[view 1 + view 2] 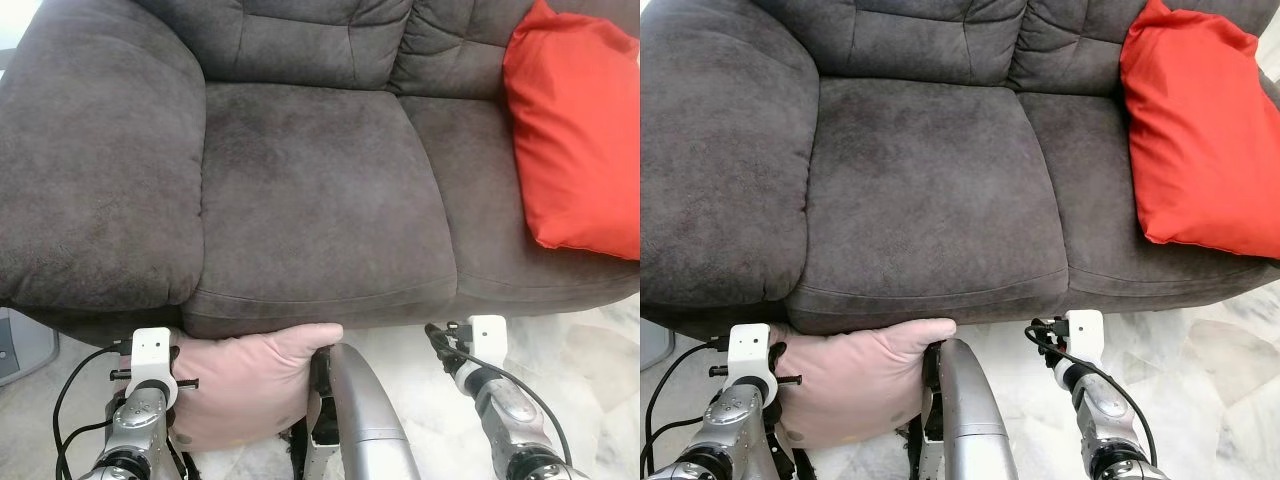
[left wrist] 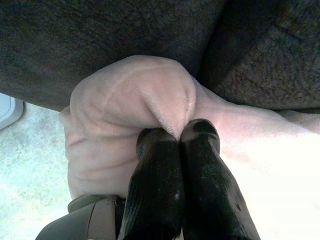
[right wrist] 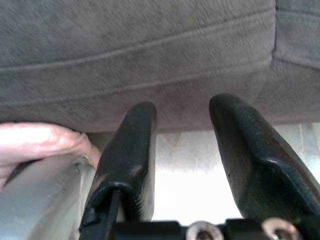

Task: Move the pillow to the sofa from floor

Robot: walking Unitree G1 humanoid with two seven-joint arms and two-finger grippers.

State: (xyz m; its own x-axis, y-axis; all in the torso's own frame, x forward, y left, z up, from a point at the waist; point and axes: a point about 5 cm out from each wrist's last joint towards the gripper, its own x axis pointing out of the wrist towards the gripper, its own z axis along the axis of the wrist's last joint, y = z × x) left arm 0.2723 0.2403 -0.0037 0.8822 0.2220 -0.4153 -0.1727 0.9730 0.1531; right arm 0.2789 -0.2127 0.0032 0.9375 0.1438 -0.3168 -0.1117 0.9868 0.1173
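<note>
While our left gripper [image 2: 177, 135] pinches a fold of the soft pale-pink plush pillow [image 1: 245, 385] between its closed black fingers, we hold the pillow low against the front edge of the dark grey-brown suede sofa [image 1: 310, 200], below its seat. Our right gripper [image 3: 182, 150] hangs open, just beside the pillow. A bright red fabric cushion [image 1: 575, 135] leans at the sofa's right corner. We read no writing.
</note>
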